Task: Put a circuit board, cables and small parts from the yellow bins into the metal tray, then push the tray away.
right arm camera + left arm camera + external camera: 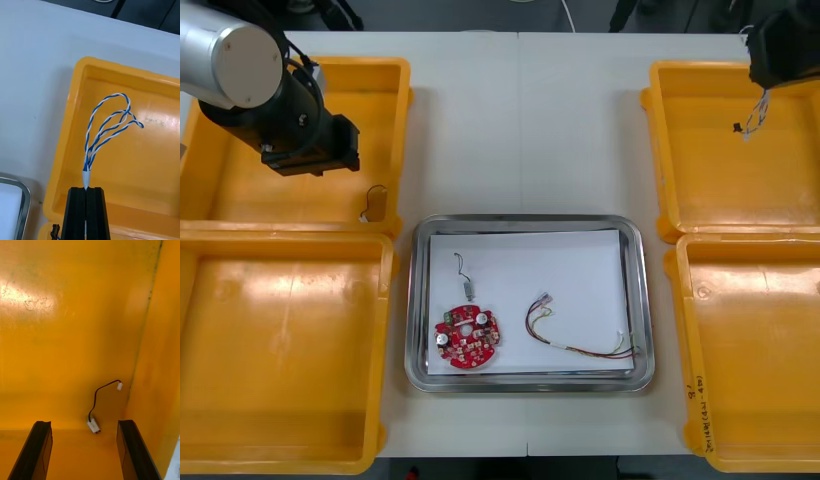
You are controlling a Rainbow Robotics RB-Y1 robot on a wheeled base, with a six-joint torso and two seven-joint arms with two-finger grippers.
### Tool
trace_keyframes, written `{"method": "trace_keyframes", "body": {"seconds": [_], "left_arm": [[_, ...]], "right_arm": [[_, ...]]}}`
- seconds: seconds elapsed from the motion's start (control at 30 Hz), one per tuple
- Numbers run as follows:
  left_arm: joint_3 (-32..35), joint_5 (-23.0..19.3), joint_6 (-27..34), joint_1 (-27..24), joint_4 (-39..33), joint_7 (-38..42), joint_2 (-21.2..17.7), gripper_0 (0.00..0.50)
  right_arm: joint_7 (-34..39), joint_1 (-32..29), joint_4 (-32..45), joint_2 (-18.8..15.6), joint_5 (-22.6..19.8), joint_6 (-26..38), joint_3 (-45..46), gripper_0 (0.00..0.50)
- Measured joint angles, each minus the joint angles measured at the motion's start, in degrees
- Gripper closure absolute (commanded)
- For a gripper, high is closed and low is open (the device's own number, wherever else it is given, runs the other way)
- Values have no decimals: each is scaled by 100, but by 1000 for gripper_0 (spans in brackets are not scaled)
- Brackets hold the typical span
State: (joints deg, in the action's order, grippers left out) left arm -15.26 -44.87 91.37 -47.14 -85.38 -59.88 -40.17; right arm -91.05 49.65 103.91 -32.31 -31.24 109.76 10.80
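Gripping a twisted blue-and-white cable [108,123] in the right pincer [86,189] over the far right yellow bin [157,157]. Hovering over a black cable [98,393] with left pincer [84,425] released.

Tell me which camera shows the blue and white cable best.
Right wrist view: the blue and white cable stands out whole, pinched in the right pincer. In the front view it dangles over a yellow bin.

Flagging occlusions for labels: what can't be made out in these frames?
- Left claw: front view, hidden beneath its own arm.
- Right claw: front view, cut off by the top right corner.
- Twisted blue and white cable: right wrist view, gripped end hidden between the claw's fingers.
- Dark piece beside the round red circuit board: front view, too small to identify.
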Motion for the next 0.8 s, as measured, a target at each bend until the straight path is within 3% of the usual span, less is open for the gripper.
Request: {"method": "trace_keyframes", "body": {"seconds": [0.3,0.57,0.8], "left_arm": [[-334,-12,-359,0,335,0,0,0],[-592,-64,-616,0,390,-1,0,0],[-837,-63,-814,0,393,-1,0,0]], "right_arm": [[0,-233,828,11,-288,1,-1019,500],[0,-279,914,22,-1103,1,-1569,500],[0,-395,1048,52,-1553,1,-1878,500]]}}
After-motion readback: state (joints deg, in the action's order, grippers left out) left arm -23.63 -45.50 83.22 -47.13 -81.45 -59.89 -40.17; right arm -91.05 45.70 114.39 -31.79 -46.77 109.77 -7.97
